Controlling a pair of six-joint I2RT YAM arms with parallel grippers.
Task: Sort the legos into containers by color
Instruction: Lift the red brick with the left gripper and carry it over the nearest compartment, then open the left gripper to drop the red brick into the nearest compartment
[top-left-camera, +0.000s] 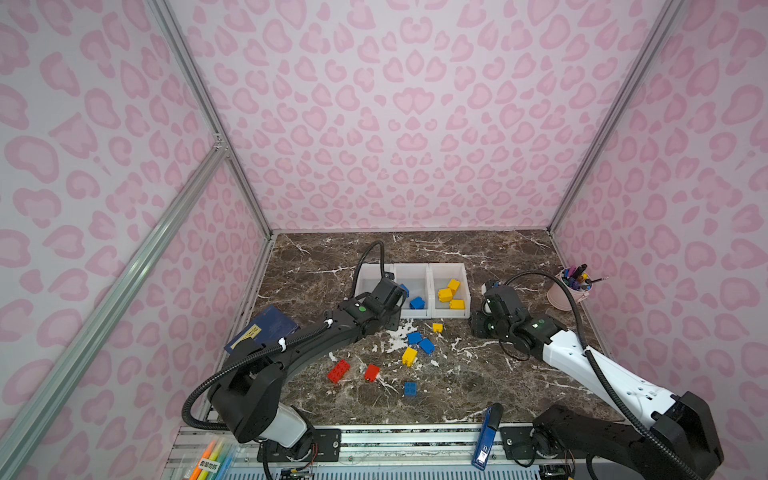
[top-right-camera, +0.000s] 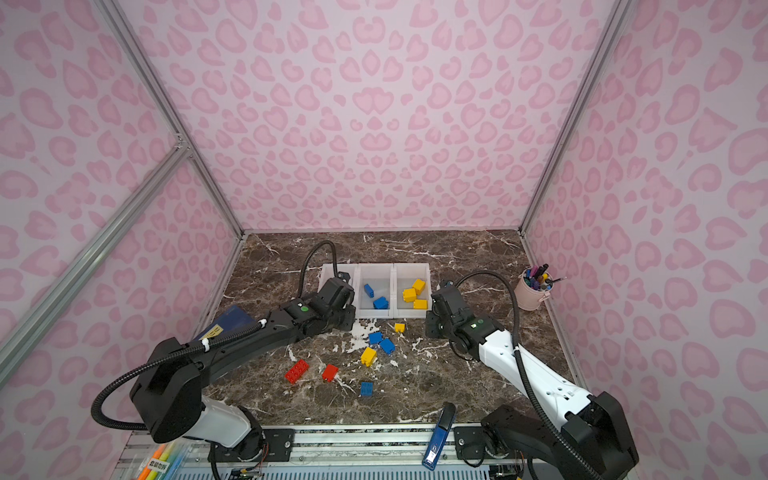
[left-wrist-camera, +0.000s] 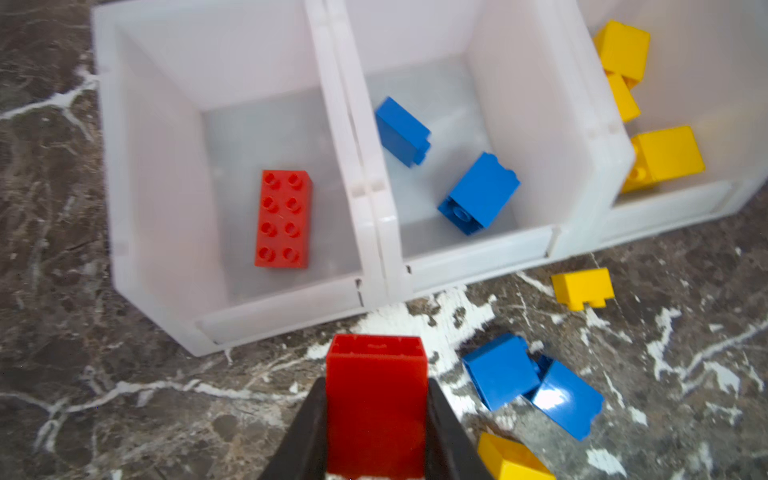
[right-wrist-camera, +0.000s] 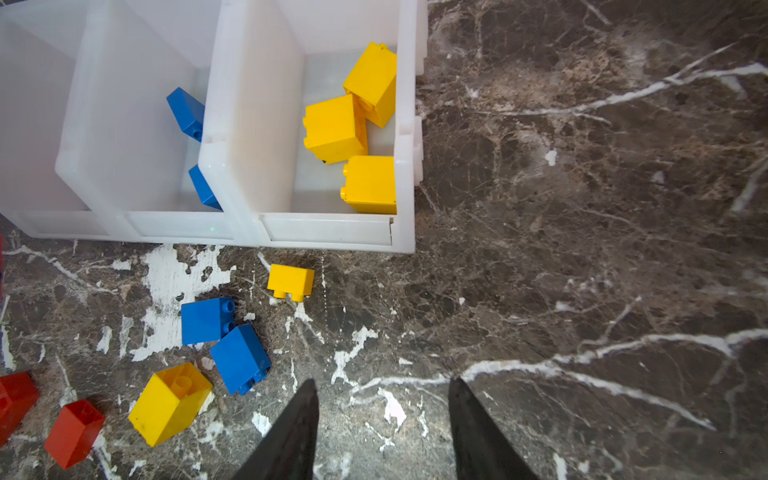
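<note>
Left gripper (left-wrist-camera: 376, 384): clenched on a red brick (left-wrist-camera: 376, 419), near end cut off (wrist view).
Right gripper (right-wrist-camera: 382, 388): jaws apart, empty.
Bins (top-left-camera: 430, 286): lower centre in both top views, leftmost half hidden by the left arm (top-left-camera: 316, 336).

**Three joined white containers** (left-wrist-camera: 374, 232) on the counter (top-left-camera: 478, 382). The left one holds an oblong red brick (left-wrist-camera: 283, 219), studs up; the middle, two blue bricks (left-wrist-camera: 478, 195); the right, three yellow bricks (right-wrist-camera: 334, 126). Seven loose bricks (top-left-camera: 409, 356) lie in front. A square red brick (left-wrist-camera: 376, 415) is clamped in the jaws of the left gripper (left-wrist-camera: 376, 380).
</note>
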